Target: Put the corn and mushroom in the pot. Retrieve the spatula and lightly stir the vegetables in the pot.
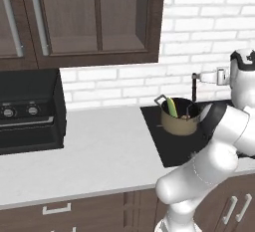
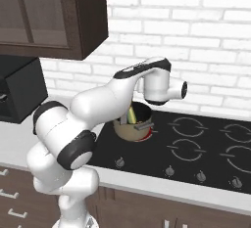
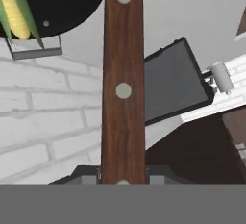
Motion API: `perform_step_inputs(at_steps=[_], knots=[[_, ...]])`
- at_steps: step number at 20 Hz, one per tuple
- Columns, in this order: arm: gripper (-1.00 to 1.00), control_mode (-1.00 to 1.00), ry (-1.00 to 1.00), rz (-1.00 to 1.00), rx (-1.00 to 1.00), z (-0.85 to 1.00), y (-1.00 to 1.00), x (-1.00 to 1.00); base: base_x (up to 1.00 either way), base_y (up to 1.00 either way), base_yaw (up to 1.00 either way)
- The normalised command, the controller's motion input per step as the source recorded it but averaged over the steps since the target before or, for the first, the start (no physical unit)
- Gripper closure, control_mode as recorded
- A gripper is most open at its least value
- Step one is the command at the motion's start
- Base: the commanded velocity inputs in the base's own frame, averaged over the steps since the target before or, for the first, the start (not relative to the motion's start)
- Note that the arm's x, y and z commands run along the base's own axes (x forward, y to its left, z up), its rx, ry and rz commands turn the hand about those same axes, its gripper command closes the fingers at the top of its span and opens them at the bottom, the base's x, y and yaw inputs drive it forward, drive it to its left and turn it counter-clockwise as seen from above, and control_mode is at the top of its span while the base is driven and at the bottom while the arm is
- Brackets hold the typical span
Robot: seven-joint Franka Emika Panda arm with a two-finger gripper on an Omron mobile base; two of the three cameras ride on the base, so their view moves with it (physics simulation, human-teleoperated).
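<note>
No text, label, brand, number or sign can be read in any of the views. The knobs on the dark appliance (image 1: 27,111) at nine o'clock in the left base view are too blurred for any markings to be made out.

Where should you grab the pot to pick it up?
Probably by the loop handle on the pot, coming from the side facing the counter. The handle sticks up clear of the rim. The corn leans up out of the inside, so pinching the rim there looks awkward.
</note>
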Motion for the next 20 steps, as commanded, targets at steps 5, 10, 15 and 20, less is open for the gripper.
perform_step_inputs(at_steps=[5, 10, 15, 20], knots=[[1.00, -1.00, 0.00, 0.00, 0.01, -0.04, -0.07, 0.34, 0.00, 0.00, 0.00], [1.00, -1.00, 0.00, 0.00, 0.01, 0.10, -0.07, 0.31, 0.00, 0.00, 0.00], [1.00, -1.00, 0.00, 0.00, 0.00, -0.13, 0.00, 0.54, 0.00, 0.00, 0.00], [1.00, -1.00, 0.00, 0.00, 0.00, -0.51, -0.08, 0.68, 0.00, 0.00, 0.00]])
